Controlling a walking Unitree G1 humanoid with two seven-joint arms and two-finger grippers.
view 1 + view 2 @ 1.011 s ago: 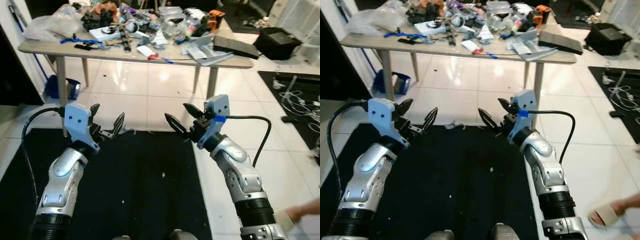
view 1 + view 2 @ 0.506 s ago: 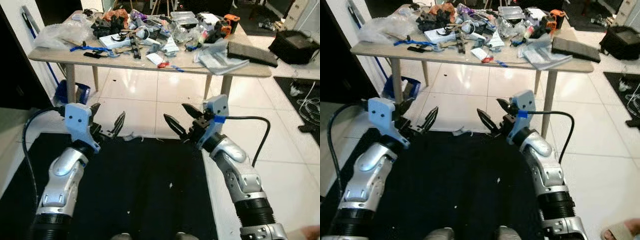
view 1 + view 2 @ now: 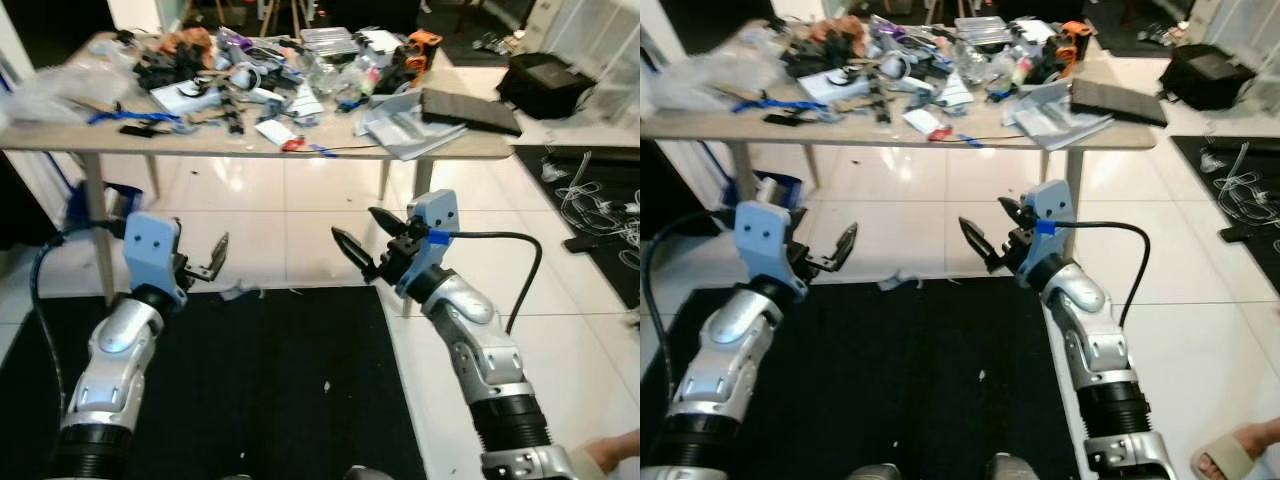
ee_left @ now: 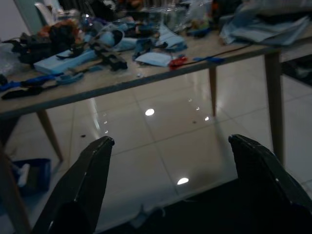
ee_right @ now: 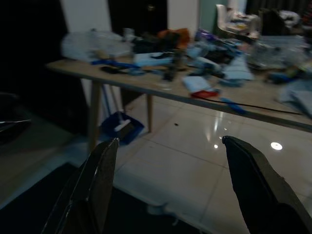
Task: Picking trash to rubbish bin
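Both jaws gape empty, left gripper [image 3: 205, 262] and right gripper [image 3: 367, 241] hovering above the black rug [image 3: 270, 380] before the cluttered wooden table [image 3: 440, 148].

Home workroom (cluttered table [image 3: 440, 148], tiled floor [image 3: 300, 215])

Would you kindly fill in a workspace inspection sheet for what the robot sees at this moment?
Surface: black rug on white tiled floor.
Job's things: small pale scrap on the tiles at the rug's far edge; no bin seen.
Clutter: wooden table heaped with tools, papers and bags.
Grippers: left gripper and right gripper both open, empty, raised over the rug.
Cables: black cable on the right arm; white cords on a dark mat.
Surroundings: black bag, blue dustpan, a person's sandalled foot.
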